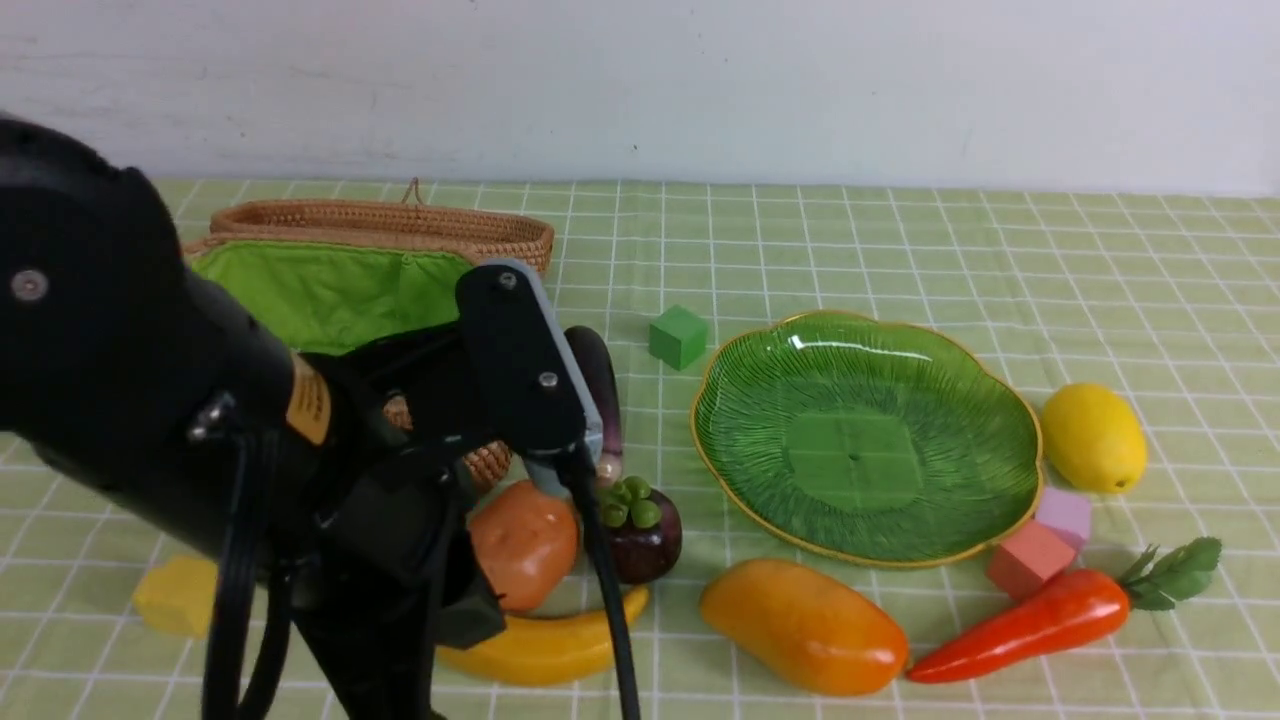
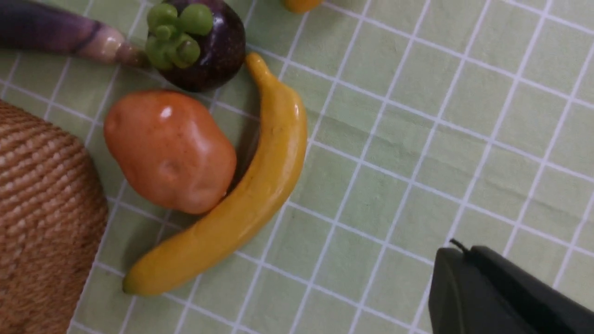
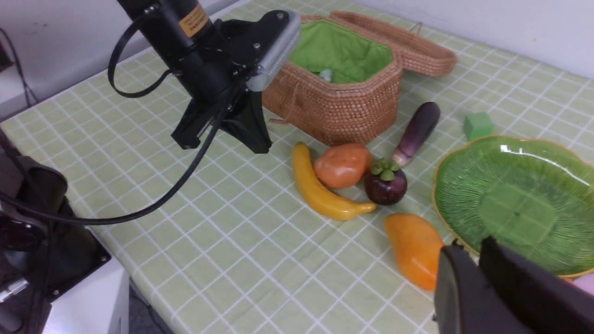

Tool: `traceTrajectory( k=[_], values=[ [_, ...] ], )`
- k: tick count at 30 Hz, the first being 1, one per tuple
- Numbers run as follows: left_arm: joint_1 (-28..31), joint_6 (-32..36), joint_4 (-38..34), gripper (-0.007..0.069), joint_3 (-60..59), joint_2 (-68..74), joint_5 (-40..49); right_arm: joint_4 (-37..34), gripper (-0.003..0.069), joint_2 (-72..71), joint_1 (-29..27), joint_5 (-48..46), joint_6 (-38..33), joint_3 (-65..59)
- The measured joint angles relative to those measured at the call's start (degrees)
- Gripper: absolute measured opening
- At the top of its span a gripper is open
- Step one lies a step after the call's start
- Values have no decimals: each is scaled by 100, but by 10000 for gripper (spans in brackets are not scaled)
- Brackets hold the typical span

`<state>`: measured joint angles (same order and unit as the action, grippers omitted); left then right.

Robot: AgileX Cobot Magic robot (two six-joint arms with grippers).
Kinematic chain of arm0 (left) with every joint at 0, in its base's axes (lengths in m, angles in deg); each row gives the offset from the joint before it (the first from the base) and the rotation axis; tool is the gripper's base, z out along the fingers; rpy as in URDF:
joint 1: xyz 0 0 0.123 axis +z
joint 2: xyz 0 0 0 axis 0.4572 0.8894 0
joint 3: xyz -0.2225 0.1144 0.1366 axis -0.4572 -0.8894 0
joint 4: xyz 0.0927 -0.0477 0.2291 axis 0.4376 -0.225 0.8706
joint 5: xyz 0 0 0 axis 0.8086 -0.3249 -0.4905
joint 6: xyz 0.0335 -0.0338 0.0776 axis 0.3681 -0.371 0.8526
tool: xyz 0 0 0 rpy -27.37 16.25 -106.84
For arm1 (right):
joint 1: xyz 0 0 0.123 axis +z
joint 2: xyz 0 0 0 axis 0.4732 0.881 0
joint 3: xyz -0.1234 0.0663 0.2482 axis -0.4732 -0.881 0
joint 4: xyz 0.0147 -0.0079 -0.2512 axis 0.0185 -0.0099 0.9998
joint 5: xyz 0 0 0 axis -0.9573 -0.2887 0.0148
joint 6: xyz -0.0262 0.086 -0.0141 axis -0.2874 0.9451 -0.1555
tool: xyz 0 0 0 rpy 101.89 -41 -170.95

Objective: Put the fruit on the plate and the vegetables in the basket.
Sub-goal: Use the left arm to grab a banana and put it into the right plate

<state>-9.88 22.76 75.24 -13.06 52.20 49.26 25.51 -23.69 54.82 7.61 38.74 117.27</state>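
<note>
Lying nearest are the banana (image 1: 540, 650), mango (image 1: 803, 626) and carrot (image 1: 1030, 620); behind them sit potato (image 1: 522, 542) and mangosteen (image 1: 648, 538), then the lemon (image 1: 1092, 436) right of the plate (image 1: 860, 450). The eggplant (image 1: 603, 385) lies beside the far-left basket (image 3: 343, 106). Left gripper (image 1: 520, 310) hovers closed, holding nothing, near the basket; whether the right gripper (image 3: 468, 250) is closed I cannot tell, its jaws perhaps slightly parted.
</note>
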Motion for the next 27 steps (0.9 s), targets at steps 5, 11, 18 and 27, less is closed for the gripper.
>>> traceTrajectory(
  k=[5, 11, 18, 27],
  values=[
    [57, 979, -338, 6, 11, 720, -253, 60, 76, -5, 0, 0, -89, 0],
    [57, 1874, -346, 244, 11, 1660, -694, 66, 81, -5, 0, 0, -137, 0],
    [68, 1994, 17, 514, 13, 2368, -1771, 70, 90, -5, 0, 0, -137, 0],
    [72, 2019, 330, 487, 26, 2961, -2053, 77, 95, -5, 0, 0, -137, 0]
  ],
)
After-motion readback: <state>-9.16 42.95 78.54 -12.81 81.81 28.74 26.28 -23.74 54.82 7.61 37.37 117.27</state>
